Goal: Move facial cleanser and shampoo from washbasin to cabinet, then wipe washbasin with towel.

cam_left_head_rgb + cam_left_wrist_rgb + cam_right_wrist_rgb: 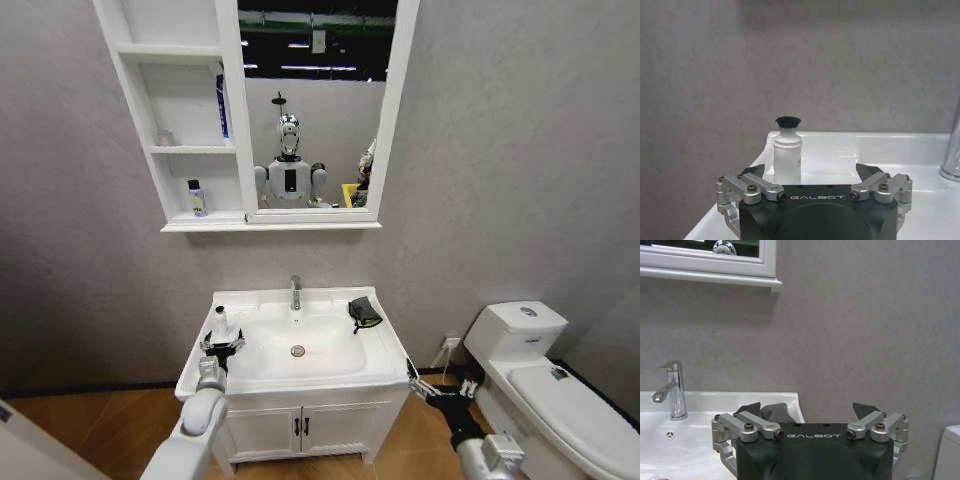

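Note:
A white bottle with a black cap (219,324) (788,159) stands on the left rim of the washbasin (330,372). I cannot tell whether it is the facial cleanser or the shampoo. My left gripper (222,347) (810,175) is open just in front of the bottle, which sits nearer one finger. A small dark-capped bottle (197,198) stands on the lowest shelf of the cabinet (180,150). The dark towel (364,312) (772,412) lies on the basin's right rim. My right gripper (415,378) (807,411) hangs open and empty off the basin's front right corner.
A chrome tap (296,292) (672,390) rises at the back of the bowl. A blue item (222,105) leans on the middle shelf beside the mirror (315,100). A low two-door unit (300,428) sits under the basin. A white toilet (545,385) stands to the right.

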Tool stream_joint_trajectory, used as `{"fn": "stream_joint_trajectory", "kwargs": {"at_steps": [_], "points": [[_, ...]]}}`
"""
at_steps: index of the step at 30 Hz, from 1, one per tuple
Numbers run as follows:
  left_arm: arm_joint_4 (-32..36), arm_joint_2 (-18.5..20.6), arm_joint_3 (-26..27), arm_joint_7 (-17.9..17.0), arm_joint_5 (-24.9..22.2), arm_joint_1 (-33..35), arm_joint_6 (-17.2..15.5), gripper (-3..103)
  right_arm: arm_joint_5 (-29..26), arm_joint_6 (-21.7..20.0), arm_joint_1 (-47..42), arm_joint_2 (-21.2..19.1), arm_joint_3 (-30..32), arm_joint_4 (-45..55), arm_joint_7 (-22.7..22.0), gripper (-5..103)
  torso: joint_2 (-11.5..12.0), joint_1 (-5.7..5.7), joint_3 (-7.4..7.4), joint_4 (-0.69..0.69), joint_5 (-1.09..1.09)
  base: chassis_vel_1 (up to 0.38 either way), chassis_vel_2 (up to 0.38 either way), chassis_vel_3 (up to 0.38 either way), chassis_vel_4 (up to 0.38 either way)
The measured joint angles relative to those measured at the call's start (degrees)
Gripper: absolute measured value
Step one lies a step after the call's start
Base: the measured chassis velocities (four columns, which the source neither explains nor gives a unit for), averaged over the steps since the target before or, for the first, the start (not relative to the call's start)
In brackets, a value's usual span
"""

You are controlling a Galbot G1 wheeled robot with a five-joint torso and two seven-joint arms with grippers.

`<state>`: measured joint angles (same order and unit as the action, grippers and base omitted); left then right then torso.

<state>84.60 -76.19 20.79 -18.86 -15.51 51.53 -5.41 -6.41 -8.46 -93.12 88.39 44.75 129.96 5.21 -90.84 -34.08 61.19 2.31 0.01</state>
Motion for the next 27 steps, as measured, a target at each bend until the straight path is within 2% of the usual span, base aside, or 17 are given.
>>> {"fn": "stream_joint_trajectory", "kwargs": {"at_steps": [7,9,11,15,19,20,22,27], "points": [[-6.1,-2.6,0.3,-1.5,0.2,-4.3,-0.1,100,-0.1,1.7,-1.6,0.4,0.5,-0.8,0.6,100,0.0,0.01,0.0,-0.02,-0.01,0.0,0.0,0.0,0.0],[-9.9,-3.2,0.6,-1.6,0.1,-7.1,0.0,100,0.0,2.4,-2.3,0.6,0.5,-0.9,0.6,100,0.0,0.0,0.0,-0.01,0.0,0.0,0.0,0.0,0.0],[-10.4,-3.3,0.6,-1.6,0.0,-7.6,0.0,100,0.0,2.4,-2.5,0.6,0.4,-0.9,0.7,100,0.0,0.0,0.0,-0.01,0.0,0.0,0.0,0.0,0.0],[-15.8,-3.3,0.8,-1.8,0.0,-11.8,0.3,100,0.0,3.3,-3.2,0.7,0.4,-1.0,0.7,100,0.0,0.0,0.0,-0.01,0.0,0.0,0.0,0.0,0.0],[-17.4,-3.1,1.0,-1.6,-0.2,-13.1,0.3,101,0.0,3.6,-3.4,0.9,0.5,-1.2,0.7,100,0.0,0.0,0.0,-0.01,-0.01,0.0,0.0,0.0,0.0],[-17.6,-2.9,1.0,-1.4,-0.3,-13.2,0.5,96,0.0,3.7,-3.5,0.9,0.5,-1.3,0.7,100,0.0,0.0,0.0,-0.02,0.0,0.0,0.0,0.0,0.0],[-17.7,-2.8,1.0,-1.3,-0.4,-13.3,0.6,96,0.0,3.7,-3.6,0.9,0.5,-1.3,0.7,100,0.0,0.01,0.0,-0.02,-0.01,0.0,0.0,0.0,0.0],[-17.9,-2.7,1.1,-0.8,-0.8,-13.2,0.6,75,0.0,3.8,-3.4,1.0,0.6,-1.5,0.6,100,0.0,0.02,0.0,-0.02,-0.01,0.0,0.0,0.0,0.0]]}}
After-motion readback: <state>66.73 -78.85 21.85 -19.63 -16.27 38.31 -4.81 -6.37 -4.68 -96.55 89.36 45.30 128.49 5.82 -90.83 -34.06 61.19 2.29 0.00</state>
